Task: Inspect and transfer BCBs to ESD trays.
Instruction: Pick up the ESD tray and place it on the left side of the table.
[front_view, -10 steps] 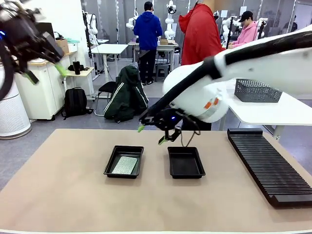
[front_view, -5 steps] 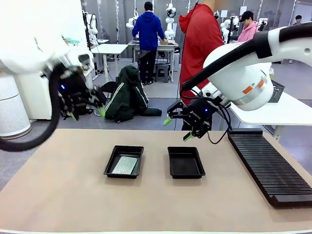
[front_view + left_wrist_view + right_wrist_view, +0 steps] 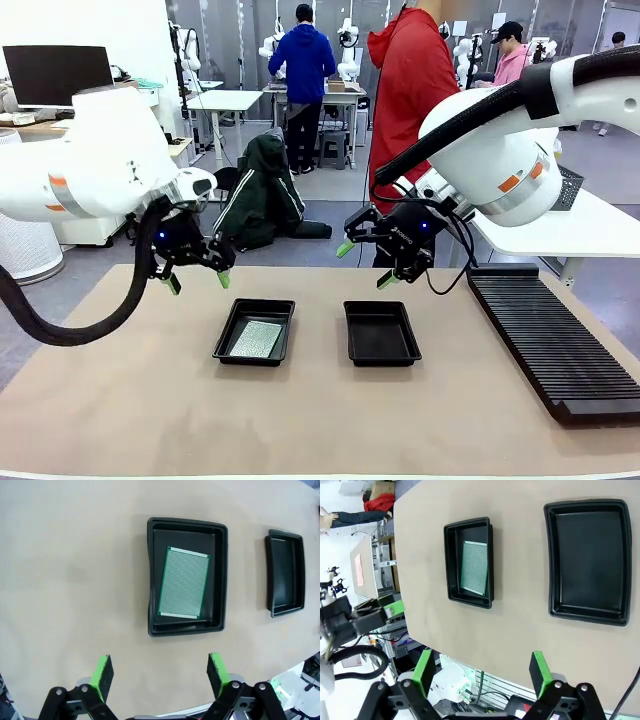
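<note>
Front view showed the left gripper (image 3: 198, 281) hovering over the table's (image 3: 120, 380) left part, jaws spread wide and gripping nothing. The right gripper (image 3: 365, 265) hung just as wide and unladen near the far end of the right ESD tray (image 3: 381, 335). One BCB (image 3: 257, 338) lay in the left ESD tray (image 3: 228, 335), and a ribbed rack (image 3: 550, 340) stood at far right.

Left wrist view added that the BCB (image 3: 184, 582) sat skewed inside its tray.

Right wrist view took in both trays and the left gripper (image 3: 385, 611) at picture left.
</note>
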`<state>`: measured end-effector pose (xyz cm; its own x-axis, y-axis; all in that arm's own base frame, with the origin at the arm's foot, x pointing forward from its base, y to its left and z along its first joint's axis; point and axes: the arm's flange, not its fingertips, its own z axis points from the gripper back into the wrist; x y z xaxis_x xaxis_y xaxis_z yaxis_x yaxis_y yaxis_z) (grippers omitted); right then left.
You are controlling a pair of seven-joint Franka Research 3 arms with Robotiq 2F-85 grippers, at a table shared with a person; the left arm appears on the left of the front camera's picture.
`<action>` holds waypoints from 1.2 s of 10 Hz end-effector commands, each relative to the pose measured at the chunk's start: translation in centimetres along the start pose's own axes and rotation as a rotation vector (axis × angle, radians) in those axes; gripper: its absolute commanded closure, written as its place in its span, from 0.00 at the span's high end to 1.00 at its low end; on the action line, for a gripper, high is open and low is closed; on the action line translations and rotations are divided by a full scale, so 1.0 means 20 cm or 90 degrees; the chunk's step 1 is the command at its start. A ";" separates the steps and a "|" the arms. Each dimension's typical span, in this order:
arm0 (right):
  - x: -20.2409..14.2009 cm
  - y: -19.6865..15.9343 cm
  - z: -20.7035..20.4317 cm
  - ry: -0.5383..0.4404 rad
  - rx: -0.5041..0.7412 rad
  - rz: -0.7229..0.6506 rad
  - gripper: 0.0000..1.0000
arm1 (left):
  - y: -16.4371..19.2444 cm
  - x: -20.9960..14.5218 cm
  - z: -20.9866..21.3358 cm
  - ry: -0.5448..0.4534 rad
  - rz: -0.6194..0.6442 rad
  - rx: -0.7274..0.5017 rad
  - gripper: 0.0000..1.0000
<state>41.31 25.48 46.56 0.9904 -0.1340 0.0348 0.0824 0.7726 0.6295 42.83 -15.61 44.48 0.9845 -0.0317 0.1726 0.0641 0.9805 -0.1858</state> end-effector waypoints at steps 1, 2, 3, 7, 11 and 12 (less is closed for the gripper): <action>0.00 0.00 0.00 0.000 0.000 0.001 1.00 | -0.03 0.07 -0.13 0.003 0.007 0.012 1.00; 0.00 0.00 0.00 0.000 0.000 0.001 1.00 | -0.03 0.10 -0.21 0.002 0.011 0.011 1.00; 0.00 0.00 0.00 0.000 0.000 0.001 1.00 | -0.03 0.13 -0.28 0.003 0.009 0.006 1.00; 0.00 0.00 0.00 0.000 0.000 0.001 1.00 | -0.06 0.24 -0.51 0.048 -0.005 0.034 1.00; 0.00 0.00 0.00 0.000 0.000 0.001 1.00 | -0.04 0.30 -0.63 0.077 -0.015 0.069 1.00; 0.00 0.00 0.00 0.000 0.000 0.001 1.00 | -0.03 0.30 -0.65 0.083 -0.015 0.075 1.00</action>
<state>41.30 25.52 46.58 0.9904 -0.1333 0.0353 0.0815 0.7726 0.6296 50.33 -18.37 33.15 0.9944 -0.0835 0.0655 0.0898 0.9910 -0.0992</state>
